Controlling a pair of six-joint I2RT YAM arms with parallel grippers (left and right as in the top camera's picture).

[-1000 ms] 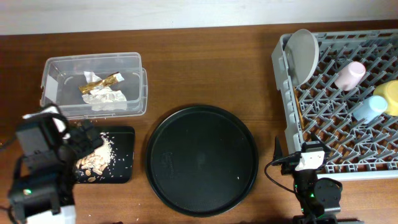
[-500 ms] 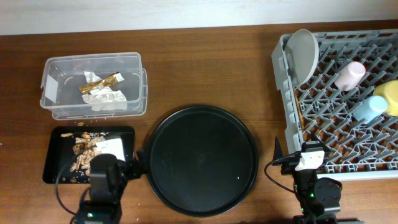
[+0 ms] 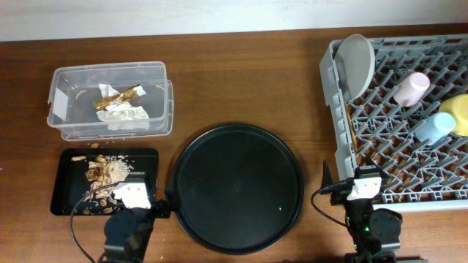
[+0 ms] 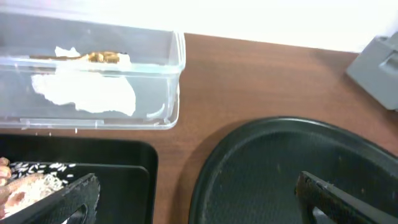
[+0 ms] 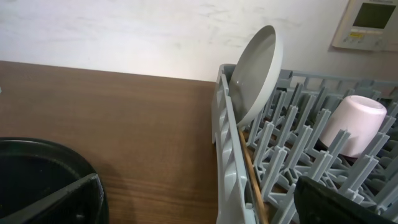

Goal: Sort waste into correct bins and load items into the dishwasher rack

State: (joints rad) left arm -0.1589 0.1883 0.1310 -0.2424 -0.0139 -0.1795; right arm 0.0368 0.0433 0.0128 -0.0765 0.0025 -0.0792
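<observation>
At the near edge of the table both arms sit low. The left gripper (image 4: 198, 182) has its fingers spread wide, one over the black tray (image 3: 66, 183) and the other over the round tray (image 3: 238, 188). The right gripper (image 5: 198, 182) is spread just as wide, low beside the near left corner of the rack (image 3: 333, 109), one finger over the bare table beside the round tray and the other by the rack's wall.

The black tray lies near the left arm with the food scraps (image 3: 102, 174) heaped in its middle and crumbs scattered around them. A few crumbs lie on the table just past its far edge. The round tray fills the middle of the table, close beside the black tray.

Farther back on the left is the clear tub (image 3: 110, 67). The napkin (image 3: 124, 115) lies on its floor, and the wrapper (image 3: 117, 96) lies just behind the napkin.

On the right, the rack runs from the near edge to the back. The chopsticks (image 5: 250, 174) lie along the inside of its left wall. The blue cup (image 3: 433, 128) lies on the grid, the yellow bowl (image 3: 459, 113) just beside it at the right edge, and the pink cup (image 3: 412, 88) beyond them. The plate (image 3: 355, 64) stands on edge in the far left corner, leaning over the wall.
</observation>
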